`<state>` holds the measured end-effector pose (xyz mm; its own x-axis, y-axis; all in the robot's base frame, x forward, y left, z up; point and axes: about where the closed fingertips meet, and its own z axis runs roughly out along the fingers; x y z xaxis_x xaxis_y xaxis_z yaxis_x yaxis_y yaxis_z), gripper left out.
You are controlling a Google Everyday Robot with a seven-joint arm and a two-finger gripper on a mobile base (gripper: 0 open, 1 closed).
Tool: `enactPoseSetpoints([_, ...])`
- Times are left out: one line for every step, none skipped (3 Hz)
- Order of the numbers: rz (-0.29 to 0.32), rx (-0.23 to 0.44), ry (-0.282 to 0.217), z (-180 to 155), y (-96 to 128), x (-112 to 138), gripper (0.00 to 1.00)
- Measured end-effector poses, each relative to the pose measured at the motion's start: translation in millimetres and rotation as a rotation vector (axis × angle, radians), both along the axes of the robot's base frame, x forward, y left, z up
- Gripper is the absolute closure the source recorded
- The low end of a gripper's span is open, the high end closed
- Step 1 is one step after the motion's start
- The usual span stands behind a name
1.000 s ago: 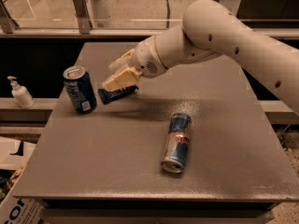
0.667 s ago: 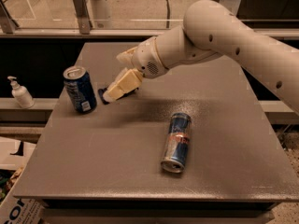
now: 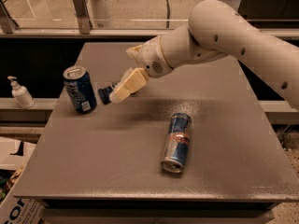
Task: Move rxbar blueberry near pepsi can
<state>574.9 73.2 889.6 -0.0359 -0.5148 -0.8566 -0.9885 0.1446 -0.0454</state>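
The gripper [image 3: 124,73] hangs over the back-left part of the table [image 3: 224,171], its two cream fingers [image 3: 131,82] spread apart and grasping nothing; the lower finger slants down to the left, and its tip covers the right end of the rxbar blueberry [image 3: 106,94], so I cannot tell whether it touches the wrapper. There is one bar; it lies flat on the tabletop, just right of the pepsi can [image 3: 80,88], with a narrow strip of table showing between them.

Two cans are on the table; the pepsi can stands upright near the left edge, silver top up, white label patch low on its side; the other, a slimmer blue-and-silver can [image 3: 176,142], lies on its side well apart, towards the front middle, one silver end facing the camera. What either can holds is not visible.

One white arm [image 3: 233,36] comes in from the right and is cut off by the frame edge; one pale pump bottle [image 3: 21,92] stands on a ledge left of the table; one cardboard box [image 3: 11,209] at the lower-left corner is mostly out of view, a few of its large letters showing.
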Motion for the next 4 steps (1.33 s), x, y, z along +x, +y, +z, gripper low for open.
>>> enactPoseSetpoints([-0.048,-0.006,-0.020,-3.5,-24.3,13.3,0.00])
enactPoseSetpoints([-0.102,0.002,-0.054,-4.1,-57.7,27.5,0.00])
enactPoseSetpoints([-0.136,0.019,-0.084,-8.8,-88.1,33.8,0.00])
enactPoseSetpoints([-0.154,0.037,-0.104,-13.7,-115.4,34.6,0.00])
